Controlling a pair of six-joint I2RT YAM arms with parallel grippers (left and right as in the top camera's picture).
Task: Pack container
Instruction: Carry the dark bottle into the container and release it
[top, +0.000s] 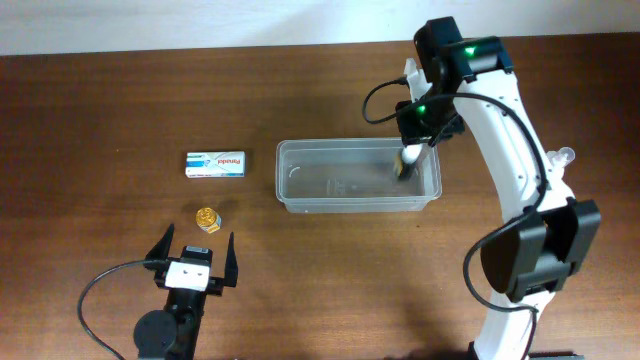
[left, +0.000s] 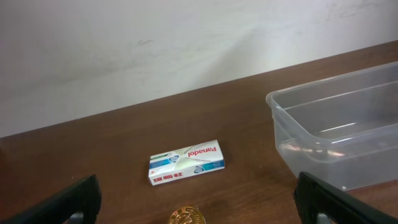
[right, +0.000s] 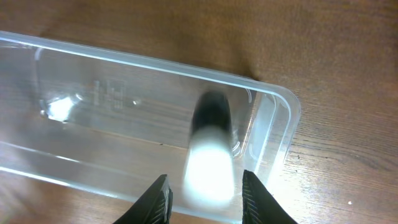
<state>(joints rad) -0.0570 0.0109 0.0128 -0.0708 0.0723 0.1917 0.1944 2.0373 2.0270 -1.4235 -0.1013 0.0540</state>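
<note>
While right gripper (right: 204, 177) hangs parted over container (right: 283, 102), bottle (right: 210, 149) blurs between fingers (right: 158, 202).

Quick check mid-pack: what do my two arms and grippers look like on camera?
Right arm: white links, black joints, two green lights, black cable looping by the wrist. Left arm: black base, white wrist block, black cable. Left gripper and right gripper: black tapered fingers.

The overhead camera looks straight down on the whole table (top: 100, 100) from afar. The left wrist camera sits low, facing level past the left fingers (left: 68, 202), the container (left: 298, 143) ahead-right of them. The right wrist camera looks down, close over that container, which all views share.
</note>
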